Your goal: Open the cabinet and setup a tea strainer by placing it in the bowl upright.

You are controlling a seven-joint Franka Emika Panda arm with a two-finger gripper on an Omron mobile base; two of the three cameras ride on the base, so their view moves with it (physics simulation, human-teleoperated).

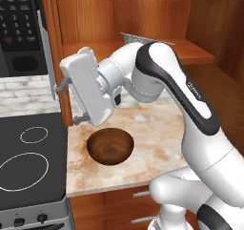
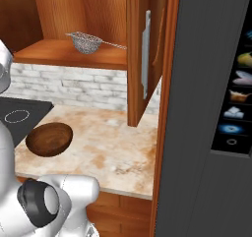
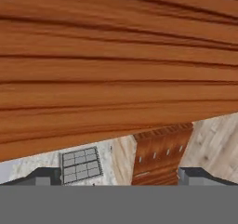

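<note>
I have the cabinet open: in the right base view its right door stands swung out edge-on, silver bar handle facing me, and the shelf inside is exposed. So the first part looks done. The tea strainer sits on that shelf, mesh basket up, wire handle pointing toward the open door. Nothing has hold of it. The wooden bowl rests on the bench below, just beside the stovetop, with nothing in it. My gripper hangs above the bowl near the left cabinet side, jaws spread wide and holding nothing; the hand view looks close onto wood grain. Left to do, as I judge it: reach the shelf, grasp the strainer, and stand it upright in the bowl.
</note>
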